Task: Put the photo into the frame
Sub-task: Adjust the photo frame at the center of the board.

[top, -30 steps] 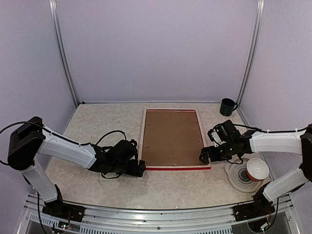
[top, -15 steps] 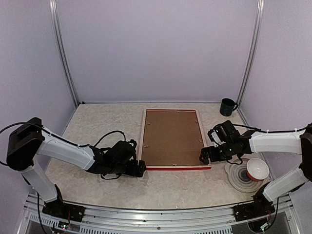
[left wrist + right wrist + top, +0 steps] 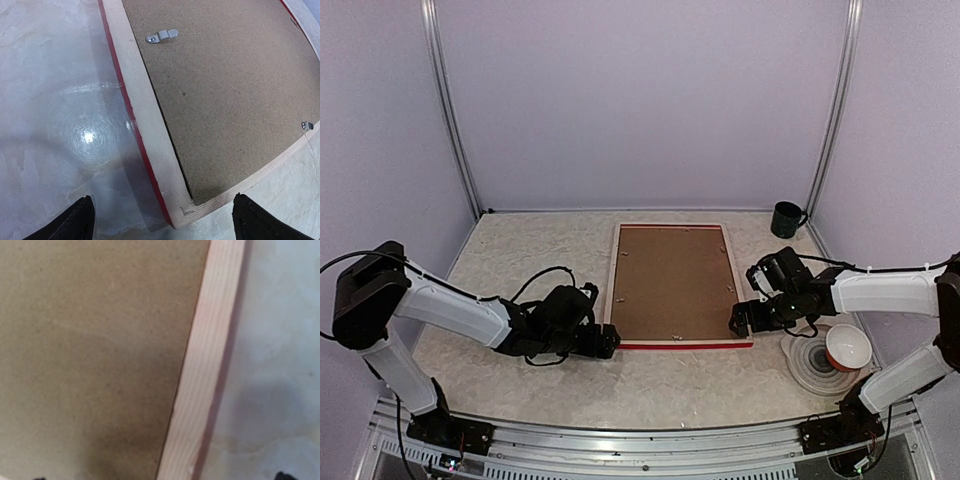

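Marbled pale tabletop [image 3: 520, 260], lilac walls on three sides. Frame [image 3: 685, 345] lies flat at table centre, back up: pale wood rails showing, red strip along the near edge. Brown backing board [image 3: 672, 282] sits inside the rails, with a small metal clip [image 3: 161, 36] lying on it near the left rail.

Left gripper [image 3: 608, 343] is low at the frame's near-left corner, jaws spread wide. Wrist view has its fingertips [image 3: 80, 222] either side of that corner, nothing pinched.

Right gripper [image 3: 740, 322] is at the right rail close to the near-right corner, jaws likewise spread, holding nothing. Contact with the rail cannot be judged.

Dark mug [image 3: 786, 219] stands upright at the far right corner of the table. Red-rimmed bowl [image 3: 847, 347] rests on stacked plates [image 3: 808, 368], near right.
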`<state>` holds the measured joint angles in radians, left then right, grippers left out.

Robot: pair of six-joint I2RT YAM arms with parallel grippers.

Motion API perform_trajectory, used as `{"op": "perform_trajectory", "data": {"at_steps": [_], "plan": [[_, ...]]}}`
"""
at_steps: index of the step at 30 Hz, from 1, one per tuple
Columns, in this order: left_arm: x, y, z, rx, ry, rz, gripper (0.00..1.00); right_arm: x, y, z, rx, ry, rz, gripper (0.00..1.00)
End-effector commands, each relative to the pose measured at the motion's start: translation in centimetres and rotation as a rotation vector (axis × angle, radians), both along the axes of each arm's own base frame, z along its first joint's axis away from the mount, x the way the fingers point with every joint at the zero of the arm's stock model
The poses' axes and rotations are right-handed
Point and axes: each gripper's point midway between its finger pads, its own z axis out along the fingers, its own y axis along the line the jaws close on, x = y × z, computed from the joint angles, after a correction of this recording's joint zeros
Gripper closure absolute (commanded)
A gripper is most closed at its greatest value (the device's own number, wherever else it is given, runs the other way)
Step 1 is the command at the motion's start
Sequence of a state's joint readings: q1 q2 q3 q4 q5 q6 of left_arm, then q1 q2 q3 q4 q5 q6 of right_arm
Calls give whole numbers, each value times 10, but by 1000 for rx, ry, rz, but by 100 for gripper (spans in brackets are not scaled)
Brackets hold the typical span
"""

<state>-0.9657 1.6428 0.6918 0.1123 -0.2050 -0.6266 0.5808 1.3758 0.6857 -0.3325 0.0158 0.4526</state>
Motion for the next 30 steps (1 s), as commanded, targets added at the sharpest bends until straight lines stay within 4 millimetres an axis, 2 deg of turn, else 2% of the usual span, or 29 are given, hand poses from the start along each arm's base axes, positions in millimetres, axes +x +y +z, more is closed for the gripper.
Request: {"op": "perform_trajectory", "data": {"at_steps": [1,9,22,30], "plan": [[4,-1,-5,-17,6,12,7,-5,1,-3,1,11,0,1],[5,-2,-18,10,26,8,10,-4,0,2,-1,-1,-3,1],[9,6,-27,50,27,57,15,-1,0,3,-6,-9,-7,1],[9,3,-28,50,32,46,18,-2,-1,2,-9,-5,-6,1]]}}
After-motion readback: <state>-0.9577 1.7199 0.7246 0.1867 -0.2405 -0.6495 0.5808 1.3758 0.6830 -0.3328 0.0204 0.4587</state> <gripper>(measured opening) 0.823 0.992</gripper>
